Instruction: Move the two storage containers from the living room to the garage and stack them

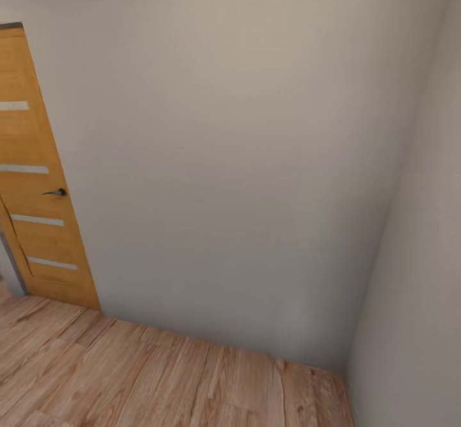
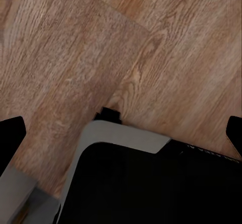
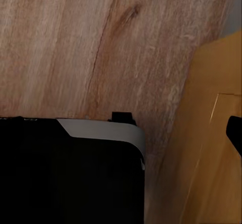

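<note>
Nearest you lies the light wood plank flooring (image 1: 160,376), which runs from the near edge up to a plain beige wall (image 1: 243,145) straight ahead; a second wall (image 1: 416,286) closes the right side, and the two meet in a corner at far right. At far left stands a wood-panelled door (image 1: 35,203) with pale horizontal inserts and a dark lever handle (image 1: 56,192); it appears shut. Both wrist views look down on the same plank floor past the robot's dark base with its grey trim (image 2: 126,135). In the left wrist view the left gripper (image 2: 126,133) shows dark fingertips (image 2: 11,133) at opposite edges of the picture, so it stands spread wide and holds nothing. In the right wrist view one dark tip of the right gripper (image 3: 234,133) is visible, beside a yellowish wooden panel (image 3: 212,148), probably a door, close to the base on that side; you cannot tell whether this gripper is spread or closed. No storage container appears, so neither is in hand, and this seems a transit stretch of the task. To do it well, turn away from the blank corner, which blocks forward travel, keep the arms tucked, and mind the panel near your right side while pivoting.
</note>
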Tool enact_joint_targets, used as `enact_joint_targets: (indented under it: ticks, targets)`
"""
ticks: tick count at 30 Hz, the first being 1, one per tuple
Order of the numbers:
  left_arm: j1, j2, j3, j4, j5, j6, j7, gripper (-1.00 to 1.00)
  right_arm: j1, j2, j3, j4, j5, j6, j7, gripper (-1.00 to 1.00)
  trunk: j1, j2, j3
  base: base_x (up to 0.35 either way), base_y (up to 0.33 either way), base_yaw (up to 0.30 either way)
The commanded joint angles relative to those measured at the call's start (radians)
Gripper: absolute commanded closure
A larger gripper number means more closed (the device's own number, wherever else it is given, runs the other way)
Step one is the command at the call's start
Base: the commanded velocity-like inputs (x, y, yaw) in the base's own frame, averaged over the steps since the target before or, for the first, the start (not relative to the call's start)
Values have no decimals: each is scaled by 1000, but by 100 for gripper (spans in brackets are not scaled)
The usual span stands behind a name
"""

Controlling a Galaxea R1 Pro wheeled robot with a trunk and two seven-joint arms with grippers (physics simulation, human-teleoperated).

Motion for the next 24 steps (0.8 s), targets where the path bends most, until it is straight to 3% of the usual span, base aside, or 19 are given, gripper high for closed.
enact_joint_targets:
  ticks: [1,11,24]
  targets:
    - [-1,0,-8,0,7,-2,3,-100,-1,0,-8,3,11,-5,-5,-100,1,-1,-1,249,0,263]
    - [-1,0,-8,0,7,-2,3,-100,-1,0,-8,3,11,-5,-5,-100,1,-1,4,219,0,263]
    - [-1,0,-8,0,7,-2,3,-100,-1,0,-8,3,11,-5,-6,-100,1,-1,10,20,0,263]
